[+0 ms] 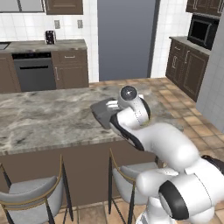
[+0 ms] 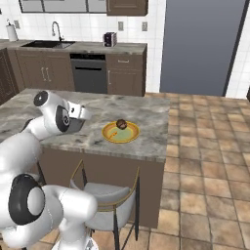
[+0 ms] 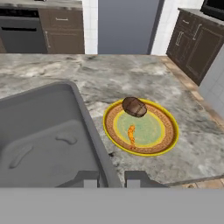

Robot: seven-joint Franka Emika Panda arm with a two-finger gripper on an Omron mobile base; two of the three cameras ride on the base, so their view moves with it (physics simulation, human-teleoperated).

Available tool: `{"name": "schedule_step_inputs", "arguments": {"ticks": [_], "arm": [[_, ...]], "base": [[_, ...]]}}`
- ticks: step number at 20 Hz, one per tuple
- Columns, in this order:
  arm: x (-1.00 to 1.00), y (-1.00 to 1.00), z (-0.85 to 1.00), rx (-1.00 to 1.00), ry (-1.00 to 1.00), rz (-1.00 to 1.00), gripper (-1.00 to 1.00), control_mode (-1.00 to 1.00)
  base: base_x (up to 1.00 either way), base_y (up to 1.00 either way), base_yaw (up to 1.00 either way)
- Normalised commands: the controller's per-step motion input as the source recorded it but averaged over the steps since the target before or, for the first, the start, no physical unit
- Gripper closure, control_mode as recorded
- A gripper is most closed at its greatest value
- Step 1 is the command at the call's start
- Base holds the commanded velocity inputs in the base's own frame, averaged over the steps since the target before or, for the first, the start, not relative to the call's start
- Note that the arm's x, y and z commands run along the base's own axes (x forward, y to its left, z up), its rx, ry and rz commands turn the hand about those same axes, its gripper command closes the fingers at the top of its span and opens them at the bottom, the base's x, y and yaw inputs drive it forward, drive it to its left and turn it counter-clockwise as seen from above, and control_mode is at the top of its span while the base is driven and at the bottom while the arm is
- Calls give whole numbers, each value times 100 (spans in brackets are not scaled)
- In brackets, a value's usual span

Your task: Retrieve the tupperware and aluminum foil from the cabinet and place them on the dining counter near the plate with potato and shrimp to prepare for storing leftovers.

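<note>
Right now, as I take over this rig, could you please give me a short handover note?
Gripper: shut on the rim of the tupperware, held over the dining counter.
Plate: sits on the dining counter beside the tub, apart from it, with the potato near its edge and the orange shrimp near its centre.
Done: tupperware is out of the cabinet and brought to the plate.
Left: whether the tub already rests on the counter I cannot tell; release it, then fetch the aluminum foil and set it nearby.
</note>
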Motion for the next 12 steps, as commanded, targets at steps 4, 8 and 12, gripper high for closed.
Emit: {"name": "schedule_step_inputs", "arguments": {"ticks": [4,8,12], "arm": [[51,14,-55,0,0,0,100,-100],[42,2,-51,0,0,-1,100,-100],[36,0,-52,0,0,-3,100,-100]], "base": [[0,0,0],[0,0,0],[0,0,0]]}}
